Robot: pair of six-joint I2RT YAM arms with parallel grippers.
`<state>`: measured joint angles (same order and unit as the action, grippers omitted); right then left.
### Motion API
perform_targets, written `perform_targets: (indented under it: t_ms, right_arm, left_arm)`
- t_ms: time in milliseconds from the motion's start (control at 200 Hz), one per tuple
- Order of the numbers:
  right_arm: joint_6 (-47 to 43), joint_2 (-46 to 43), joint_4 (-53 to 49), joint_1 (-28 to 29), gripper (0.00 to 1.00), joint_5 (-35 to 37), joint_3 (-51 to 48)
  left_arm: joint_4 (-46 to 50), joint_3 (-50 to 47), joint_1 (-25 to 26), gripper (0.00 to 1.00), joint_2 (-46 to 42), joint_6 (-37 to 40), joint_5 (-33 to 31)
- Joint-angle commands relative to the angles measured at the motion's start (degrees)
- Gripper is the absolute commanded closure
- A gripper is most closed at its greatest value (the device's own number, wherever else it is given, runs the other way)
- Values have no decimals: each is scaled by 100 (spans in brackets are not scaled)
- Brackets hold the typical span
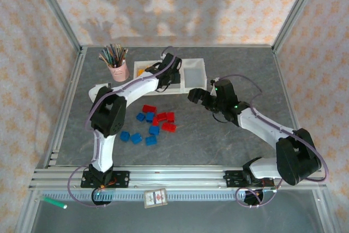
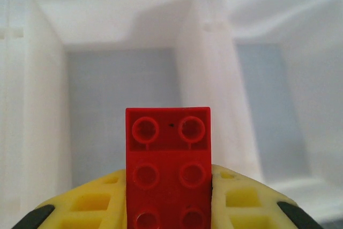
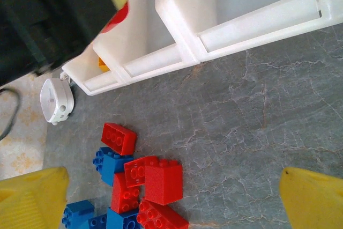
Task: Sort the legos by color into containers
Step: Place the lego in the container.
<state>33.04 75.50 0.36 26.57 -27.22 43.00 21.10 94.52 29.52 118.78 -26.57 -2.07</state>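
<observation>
My left gripper (image 1: 171, 76) hangs over the middle bin of the white containers (image 1: 195, 60), shut on a red lego. In the left wrist view that red lego (image 2: 168, 159) stands studs-up between the yellow fingers (image 2: 91, 205), above the bare middle bin (image 2: 48, 105). A yellow-orange lego (image 1: 140, 71) lies in the left bin. Red and blue legos (image 1: 154, 123) lie scattered on the table in front of the bins. My right gripper (image 1: 197, 97) hovers open to the right of the pile. From its wrist I see red legos (image 3: 161, 181) and blue ones (image 3: 110, 162) at the lower left.
A pink cup of pencils (image 1: 118, 70) stands just left of the containers. A green marker (image 1: 54, 202) and a small card (image 1: 155, 197) lie on the front ledge. Metal frame posts and patterned walls close the table's sides and back.
</observation>
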Motion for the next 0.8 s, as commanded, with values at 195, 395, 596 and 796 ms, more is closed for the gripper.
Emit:
perform_targets:
  t_ms: [195, 395, 596, 796]
  right_arm:
    - [46, -26, 237, -46, 0, -19, 138]
    - [50, -9, 219, -42, 0, -36, 173]
    - [-37, -108, 104, -42, 0, -31, 182]
    - [-306, -181, -220, -38, 0, -141, 64]
  left_arm:
    - [756, 1171, -157, 63, 805, 119, -519]
    - [860, 1196, -218, 54, 731, 154, -582]
    - [977, 1113, -204, 52, 456, 105, -405]
    - [644, 59, 95, 52, -490, 121, -150]
